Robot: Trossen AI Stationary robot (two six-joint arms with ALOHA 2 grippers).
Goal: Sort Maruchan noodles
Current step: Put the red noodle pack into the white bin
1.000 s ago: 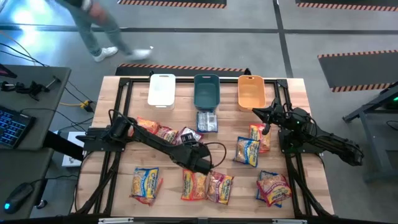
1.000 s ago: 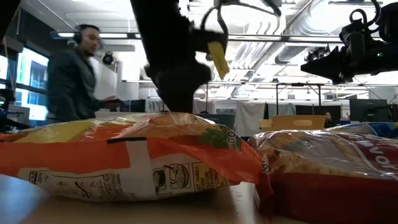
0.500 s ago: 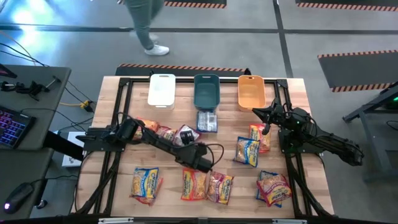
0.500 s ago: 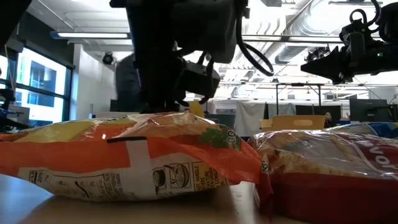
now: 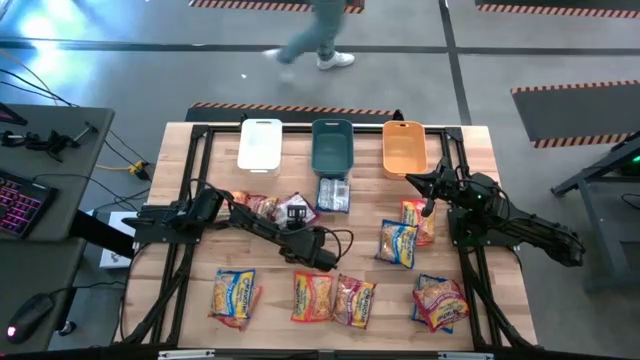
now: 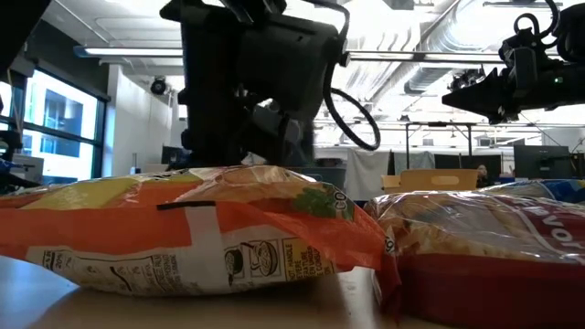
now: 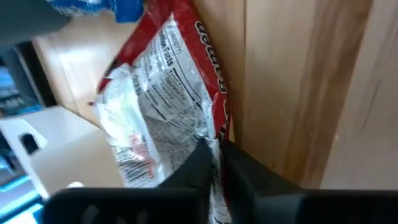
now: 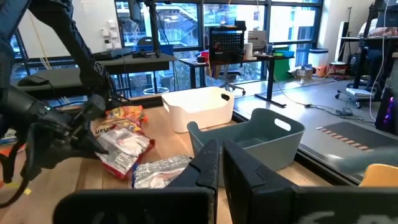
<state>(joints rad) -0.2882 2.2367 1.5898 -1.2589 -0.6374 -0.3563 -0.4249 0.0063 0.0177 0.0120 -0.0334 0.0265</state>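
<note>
The left end effector (image 7: 214, 155) has just snapped shut: a second ago it hung a little over half open behind the packets at the front of the counter (image 5: 195, 140), and now the arm has drawn back toward the middle and its two dark fingers (image 7: 199, 163) are pinched together on the crinkled edge of a red ramen packet (image 7: 165, 99). In the left wrist view that packet lies printed side up on the wood, with its seam caught between the fingertips. From above, the same packet (image 5: 293, 211) sits just left of the blue one (image 5: 332, 194) that lies in front of the teal bin (image 5: 332, 146), with the white bin (image 5: 259, 145) and the orange bin (image 5: 404, 147) either side. The right end effector (image 8: 219, 163) is clenched on nothing and waits raised near the orange bin. The other noodles are spread about: pink-red ones (image 5: 252, 207) by the left arm's shoulder, a blue one lying over an orange one, another orange one and a dark red one along the front edge (image 5: 312, 296), and a mixed cluster on the right (image 5: 400, 240). No packet can be seen inside any bin, so sorting looks barely begun; the closing grip suggests the red packet is the next to be lifted and carried to a bin, though a hold on only the thin seam might slip once it rises
</note>
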